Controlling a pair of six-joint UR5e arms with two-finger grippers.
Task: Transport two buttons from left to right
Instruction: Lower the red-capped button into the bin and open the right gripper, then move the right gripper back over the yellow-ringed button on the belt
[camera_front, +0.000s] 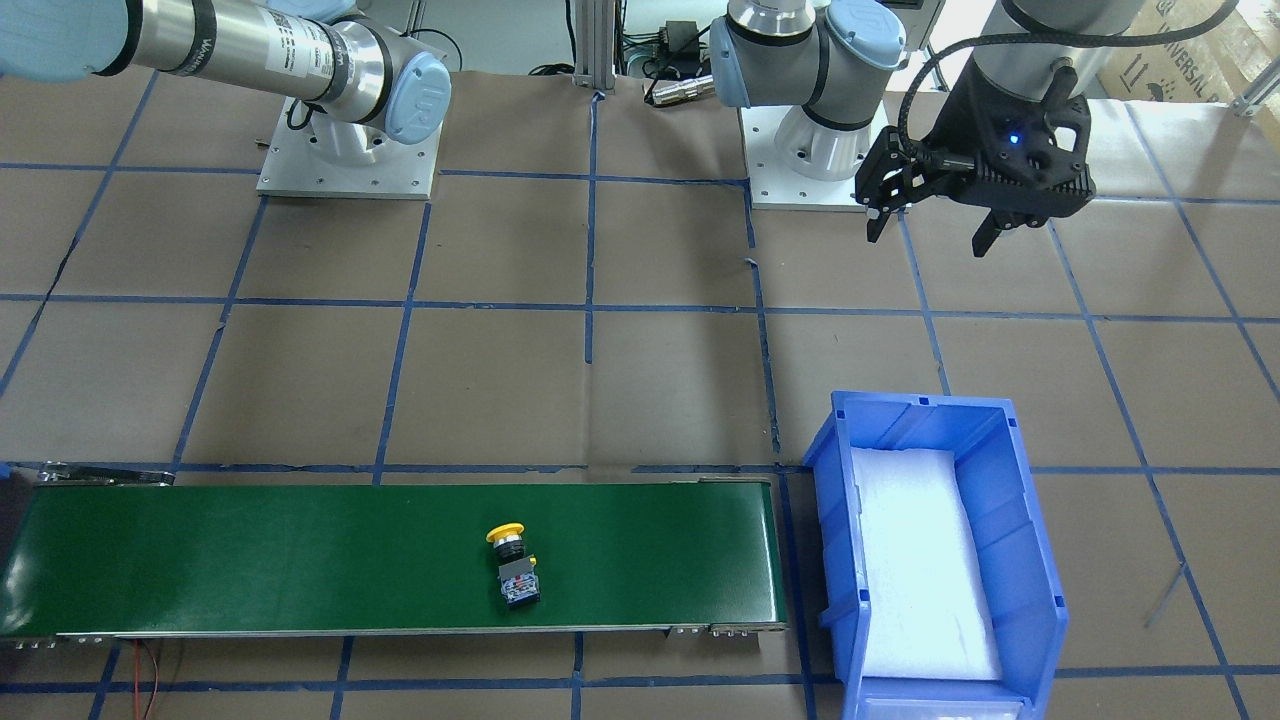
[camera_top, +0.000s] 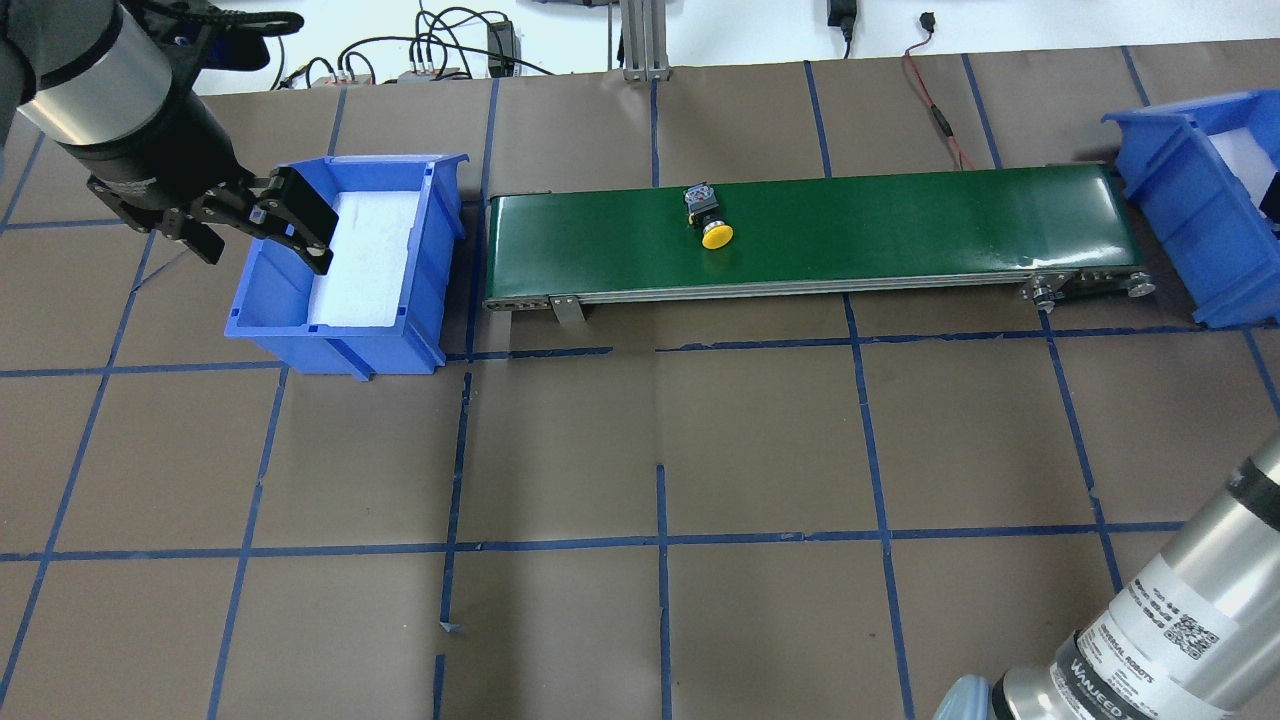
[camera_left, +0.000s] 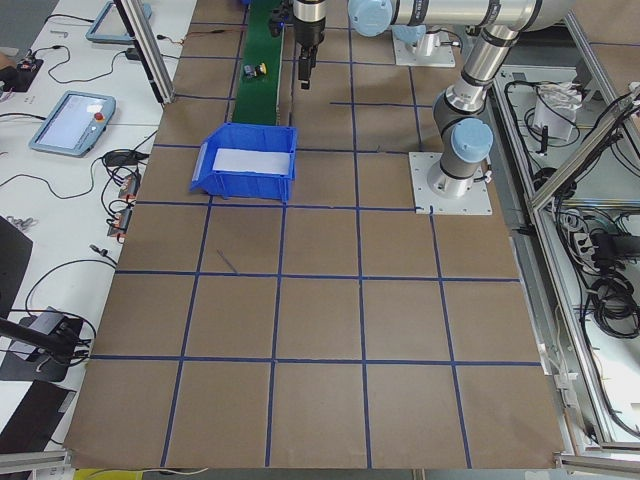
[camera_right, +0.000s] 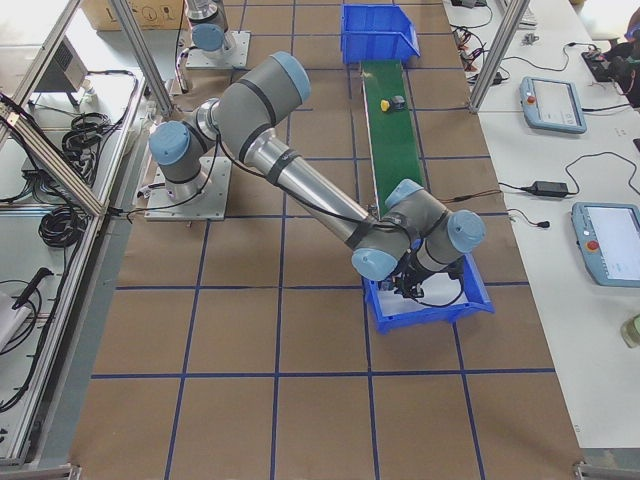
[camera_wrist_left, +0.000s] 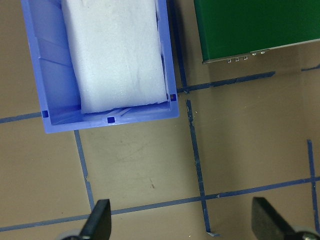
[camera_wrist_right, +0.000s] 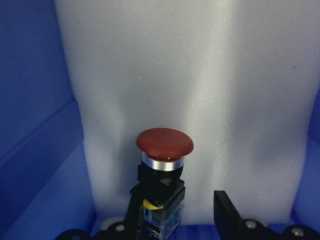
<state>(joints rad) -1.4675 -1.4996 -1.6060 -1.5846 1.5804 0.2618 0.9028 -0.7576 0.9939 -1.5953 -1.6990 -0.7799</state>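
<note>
The yellow button (camera_front: 512, 560) lies on its side near the middle of the green conveyor belt (camera_front: 250, 560); it also shows in the overhead view (camera_top: 708, 218). The red button (camera_wrist_right: 164, 150) is over the white foam inside the right blue bin (camera_right: 420, 318). My right gripper (camera_wrist_right: 178, 201) is down in that bin around the button's body. One finger is against the body and the other finger (camera_wrist_right: 223, 210) stands apart with a gap, so the gripper is open. My left gripper (camera_front: 930, 215) is open and empty, above the table beside the left blue bin (camera_top: 340, 340).
The left bin (camera_front: 830, 500) holds only white foam and stands at the belt's left end. The right bin (camera_top: 1170, 190) stands at the belt's other end. The right arm's forearm (camera_top: 1150, 620) crosses the table's near right corner. Blue tape lines grid the brown table.
</note>
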